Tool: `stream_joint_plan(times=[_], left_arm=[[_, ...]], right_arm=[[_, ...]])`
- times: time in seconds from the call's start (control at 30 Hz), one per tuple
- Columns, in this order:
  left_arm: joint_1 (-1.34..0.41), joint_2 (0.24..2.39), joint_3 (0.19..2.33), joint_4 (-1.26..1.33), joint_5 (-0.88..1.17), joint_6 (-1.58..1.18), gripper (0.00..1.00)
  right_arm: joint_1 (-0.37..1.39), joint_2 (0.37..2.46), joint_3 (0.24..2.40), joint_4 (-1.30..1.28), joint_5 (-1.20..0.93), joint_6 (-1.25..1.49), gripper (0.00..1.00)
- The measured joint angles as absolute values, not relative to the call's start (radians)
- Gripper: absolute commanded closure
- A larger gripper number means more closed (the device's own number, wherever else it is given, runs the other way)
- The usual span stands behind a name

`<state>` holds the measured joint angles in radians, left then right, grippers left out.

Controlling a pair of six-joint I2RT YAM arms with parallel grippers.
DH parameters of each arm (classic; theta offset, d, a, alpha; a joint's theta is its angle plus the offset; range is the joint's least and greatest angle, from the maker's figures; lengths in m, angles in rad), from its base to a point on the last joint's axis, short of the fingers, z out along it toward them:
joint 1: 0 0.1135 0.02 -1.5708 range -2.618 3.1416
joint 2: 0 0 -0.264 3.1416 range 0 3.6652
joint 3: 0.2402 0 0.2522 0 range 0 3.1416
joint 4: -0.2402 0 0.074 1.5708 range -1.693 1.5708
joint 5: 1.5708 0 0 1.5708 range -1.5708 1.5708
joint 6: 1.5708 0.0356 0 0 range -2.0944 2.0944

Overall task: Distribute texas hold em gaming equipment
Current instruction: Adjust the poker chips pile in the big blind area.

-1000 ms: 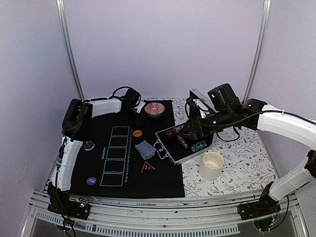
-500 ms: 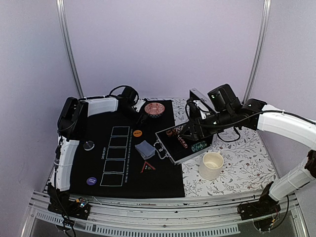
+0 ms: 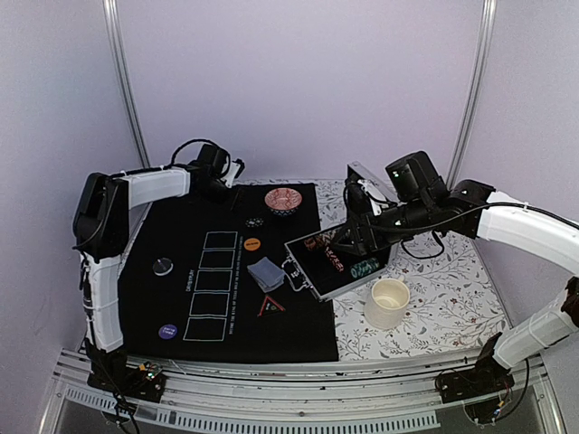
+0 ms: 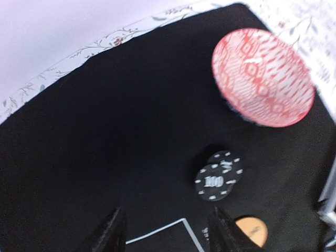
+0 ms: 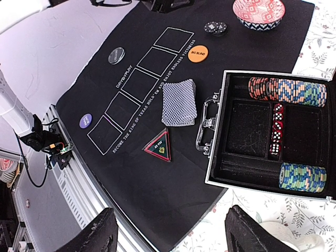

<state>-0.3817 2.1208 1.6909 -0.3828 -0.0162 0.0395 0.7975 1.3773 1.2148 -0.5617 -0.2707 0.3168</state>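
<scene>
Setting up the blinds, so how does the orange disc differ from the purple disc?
The orange disc lies by the far end of the row of card outlines, near the black chips and red bowl; the purple disc by its near end. The orange disc sits right of the row, the purple disc left. The orange disc reads BIG BLIND; the purple disc's print is unreadable. Both are round and lie flat on the black mat.

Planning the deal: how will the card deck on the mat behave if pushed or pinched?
The card deck looks compact and squared, so a push probably slides it as one block. Lying flat on the black mat, it seems hard to pinch.
</scene>
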Motion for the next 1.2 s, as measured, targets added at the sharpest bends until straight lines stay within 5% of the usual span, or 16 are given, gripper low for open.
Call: stream_joint_plan(times=[1.2], left_arm=[[-0.384, 2.369, 1.827, -0.475, 0.004, -0.001, 0.50]], right_arm=[[0.797, 1.361, 1.215, -0.569, -0.262, 0.310, 0.28]])
